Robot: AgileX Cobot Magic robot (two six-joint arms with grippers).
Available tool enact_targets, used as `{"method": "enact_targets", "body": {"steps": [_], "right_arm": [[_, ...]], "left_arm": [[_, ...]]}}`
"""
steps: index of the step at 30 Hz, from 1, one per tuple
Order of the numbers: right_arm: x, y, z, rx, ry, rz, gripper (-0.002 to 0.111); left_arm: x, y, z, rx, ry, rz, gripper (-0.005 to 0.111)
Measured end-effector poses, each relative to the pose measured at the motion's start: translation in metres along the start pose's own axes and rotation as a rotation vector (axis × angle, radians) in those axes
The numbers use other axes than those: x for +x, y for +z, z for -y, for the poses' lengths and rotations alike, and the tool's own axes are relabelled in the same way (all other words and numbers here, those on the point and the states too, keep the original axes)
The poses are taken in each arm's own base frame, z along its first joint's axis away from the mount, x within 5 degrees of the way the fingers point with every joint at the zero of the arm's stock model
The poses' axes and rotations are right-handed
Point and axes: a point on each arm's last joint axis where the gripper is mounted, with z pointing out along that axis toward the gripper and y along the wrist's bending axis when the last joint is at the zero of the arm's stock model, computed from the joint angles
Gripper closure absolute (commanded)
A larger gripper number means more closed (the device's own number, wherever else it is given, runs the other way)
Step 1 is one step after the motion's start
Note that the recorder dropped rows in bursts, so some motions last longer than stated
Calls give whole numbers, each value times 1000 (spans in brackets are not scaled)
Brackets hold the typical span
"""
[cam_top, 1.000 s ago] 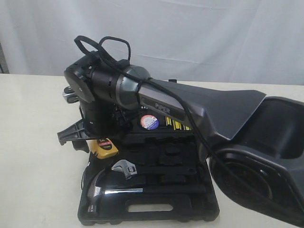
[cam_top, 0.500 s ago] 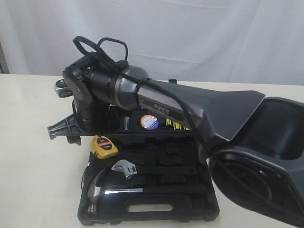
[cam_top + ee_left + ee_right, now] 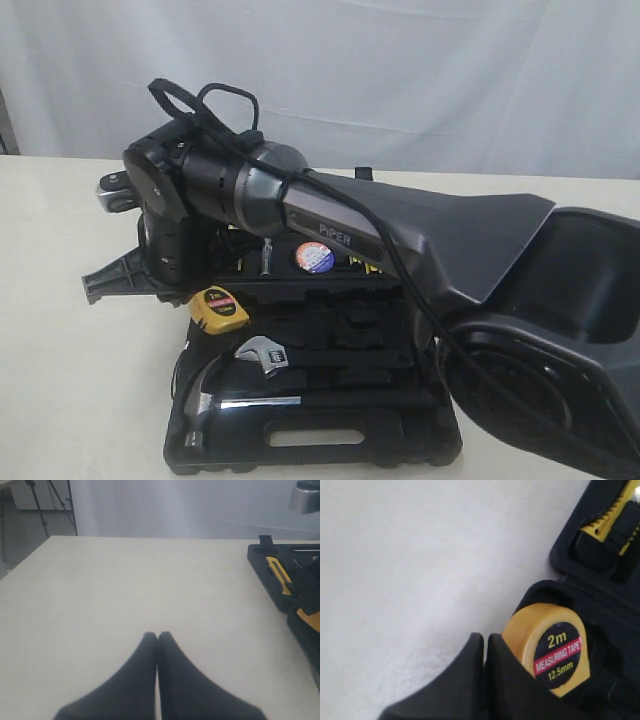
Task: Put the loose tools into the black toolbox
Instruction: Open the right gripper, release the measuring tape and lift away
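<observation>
Right arm stretched from right across open toolbox, wrist bent down past toolbox's left edge. Right pincer pressed together, empty, over bare tabletop. Tape measure in rounded recess at toolbox's left edge, just beside pincer. Tape roll and knife in far half. Left pincer pressed together, empty, over tabletop. White curtain behind.
</observation>
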Motion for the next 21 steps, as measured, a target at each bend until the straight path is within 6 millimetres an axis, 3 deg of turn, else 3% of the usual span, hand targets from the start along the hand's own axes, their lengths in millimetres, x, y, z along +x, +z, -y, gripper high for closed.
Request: {"method": "enact_targets", "body": {"steps": [7,15,21], "right_arm": [[0,2,0,-5,-8,-3,109],[4,32,9,-6,10,-23,109],[-2,32,12,-21,45,27,109]], "left_arm": [[0,0,0,0,0,0,107],[0,0,0,0,0,0,107],[0,0,0,0,0,0,107]]}}
